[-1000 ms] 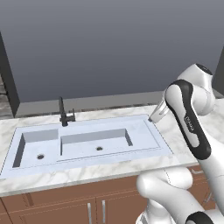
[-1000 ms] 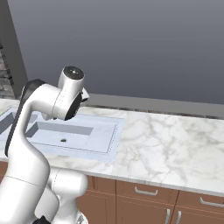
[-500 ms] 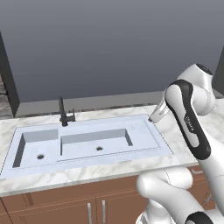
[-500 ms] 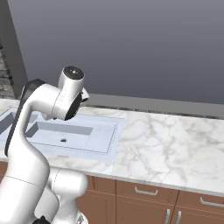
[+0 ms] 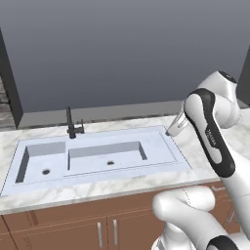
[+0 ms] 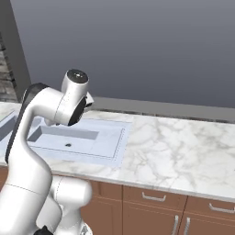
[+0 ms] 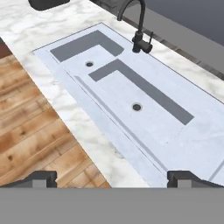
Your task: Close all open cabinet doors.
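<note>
Base moved slightly since a second ago: arm same, sink a little higher in view, no door shut yet.

Near:
- gripper (image 7: pixel 114 180): wide open, holds nothing, hangs over counter edge.
- cabinet doors (image 5: pixel 78 234): two under sink, both look shut, two silver bars side by side.
- drawer fronts (image 6: pixel 153 196): two.

Middle:
- counter (image 6: pixel 183 151): one, marble.
- sink (image 5: pixel 161 146): one, two bowls, two drain holes.

Far:
- tap (image 7: pixel 139 26): one, black.

Guess: open door is elsewhere, robot must go look.

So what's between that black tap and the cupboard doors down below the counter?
In the left base view, the pale double-basin sink lies in front of the black tap, then a marble counter strip, then the brown cabinet doors below.
</note>
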